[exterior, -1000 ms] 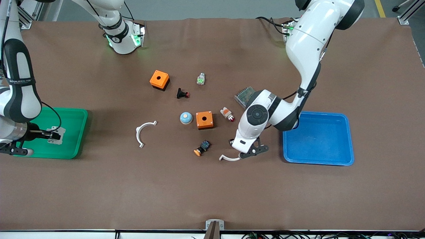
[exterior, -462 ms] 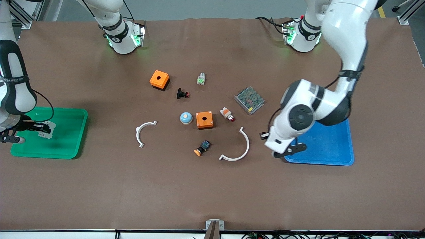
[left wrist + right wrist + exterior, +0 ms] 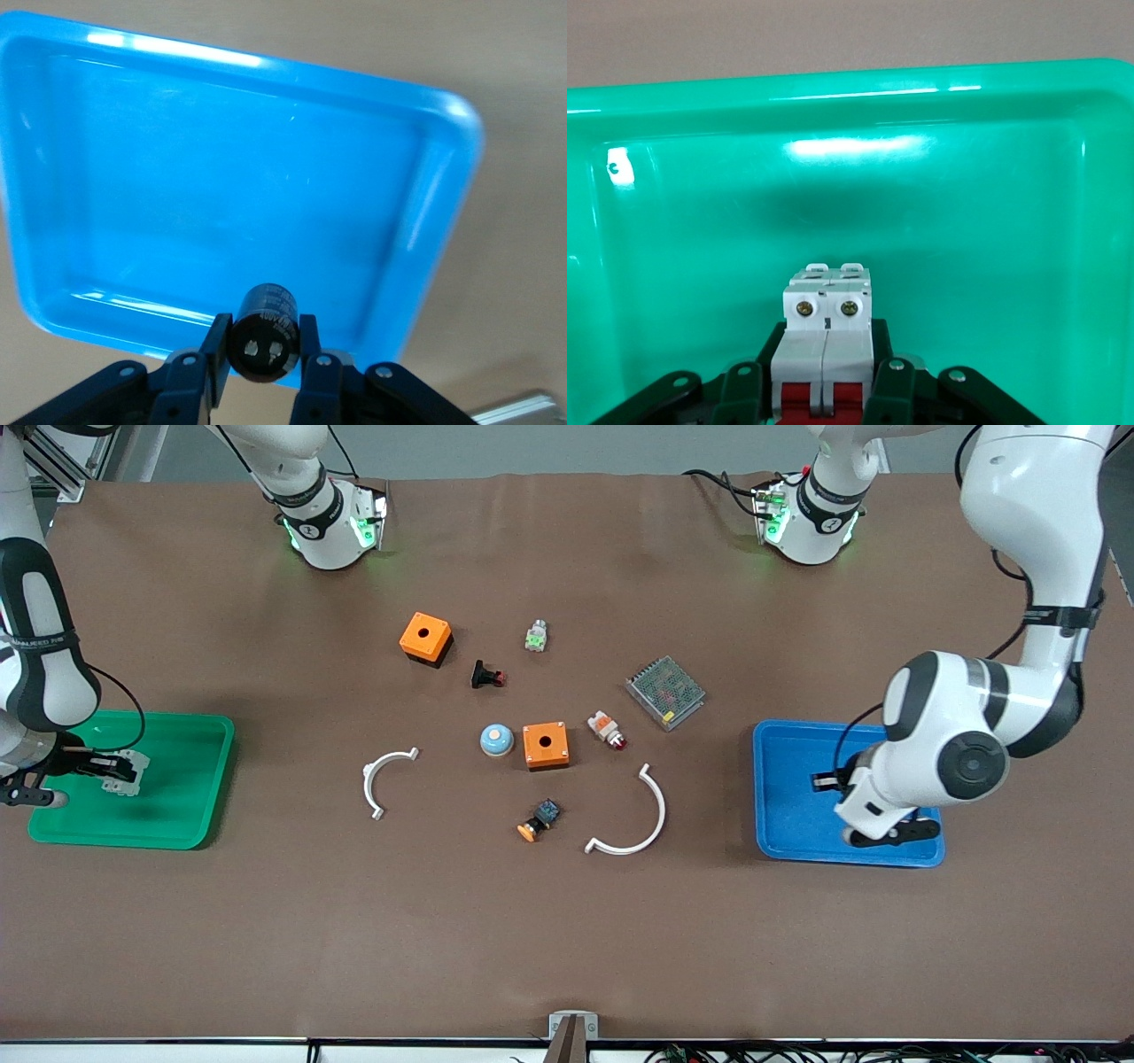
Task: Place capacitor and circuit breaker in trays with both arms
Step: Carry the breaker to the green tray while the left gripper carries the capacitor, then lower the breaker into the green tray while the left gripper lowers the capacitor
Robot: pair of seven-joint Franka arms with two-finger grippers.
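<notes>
My left gripper is over the blue tray, shut on the capacitor, a small black cylinder with two silvery terminals on its end. In the left wrist view the fingers clamp it on both sides above the tray's rim. My right gripper is over the green tray, shut on the circuit breaker. In the right wrist view the white block with red levers sits between the fingers above the tray floor.
In the middle of the table lie two orange boxes, a black push button, an indicator lamp, a mesh-covered module, a blue dome, an orange-capped button and two white arcs.
My left gripper has swung from beside the white arc toward the left arm's end of the table, to over the blue tray. My right gripper shifted slightly over the green tray, then held still.
</notes>
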